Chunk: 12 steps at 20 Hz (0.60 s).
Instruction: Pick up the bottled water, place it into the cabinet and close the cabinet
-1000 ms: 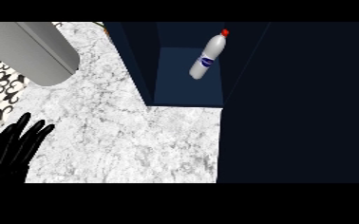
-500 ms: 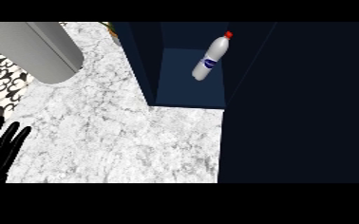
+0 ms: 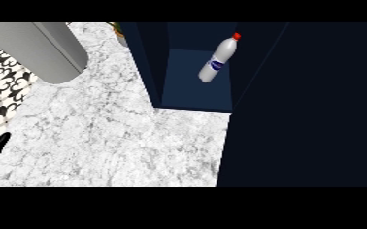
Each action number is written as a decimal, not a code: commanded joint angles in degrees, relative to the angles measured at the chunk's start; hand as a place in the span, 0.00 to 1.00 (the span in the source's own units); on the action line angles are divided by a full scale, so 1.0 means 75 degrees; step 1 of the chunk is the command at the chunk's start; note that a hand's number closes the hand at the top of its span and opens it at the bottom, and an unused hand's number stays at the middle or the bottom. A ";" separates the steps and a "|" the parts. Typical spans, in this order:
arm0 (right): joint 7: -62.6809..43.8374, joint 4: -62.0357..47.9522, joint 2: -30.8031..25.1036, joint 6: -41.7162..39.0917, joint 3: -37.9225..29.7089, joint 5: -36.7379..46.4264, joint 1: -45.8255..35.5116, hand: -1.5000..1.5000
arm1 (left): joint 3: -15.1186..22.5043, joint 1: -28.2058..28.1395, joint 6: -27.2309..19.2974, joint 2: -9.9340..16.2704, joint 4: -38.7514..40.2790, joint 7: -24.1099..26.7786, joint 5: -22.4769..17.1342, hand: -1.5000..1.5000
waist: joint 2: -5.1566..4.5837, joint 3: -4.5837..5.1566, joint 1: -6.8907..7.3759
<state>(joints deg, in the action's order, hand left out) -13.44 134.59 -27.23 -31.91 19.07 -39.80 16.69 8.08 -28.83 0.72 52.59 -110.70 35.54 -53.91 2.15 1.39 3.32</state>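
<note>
Swinging the big dark door [image 3: 301, 106] shut looks like the risky bit: the bottled water [image 3: 217, 60] stands tilted inside the cabinet [image 3: 195, 85], and a bump could topple it. Only a sliver of the left hand [image 3: 3, 140] shows; can't tell its fingers. Well beyond it, speckled marble counter [image 3: 108, 136], smooth white plastic, red cap.
</note>
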 commanded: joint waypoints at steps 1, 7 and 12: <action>-0.0811 0.1245 0.0150 0.0925 0.0443 0.1007 -0.0680 1.00 | -0.0258 -0.0199 0.0267 0.0144 0.0071 0.0079 -0.0111 0.00 | -0.0006 0.0012 0.0091; -0.1421 0.0760 0.0922 0.2019 0.1395 0.1126 -0.2123 1.00 | -0.0575 -0.0412 0.0710 0.0343 0.0187 0.0104 -0.0327 0.00 | -0.0018 -0.0006 0.0174; -0.1841 -0.0060 0.1760 0.3082 0.1699 0.1304 -0.3361 1.00 | -0.0792 -0.0613 0.1079 0.0418 0.0210 0.0250 -0.0397 0.00 | -0.0068 -0.0022 0.0396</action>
<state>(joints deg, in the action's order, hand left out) -23.86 132.02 -19.07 -15.65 27.25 -35.67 -2.63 3.27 -32.33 7.02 55.36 -109.48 36.81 -56.30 1.84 1.28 5.44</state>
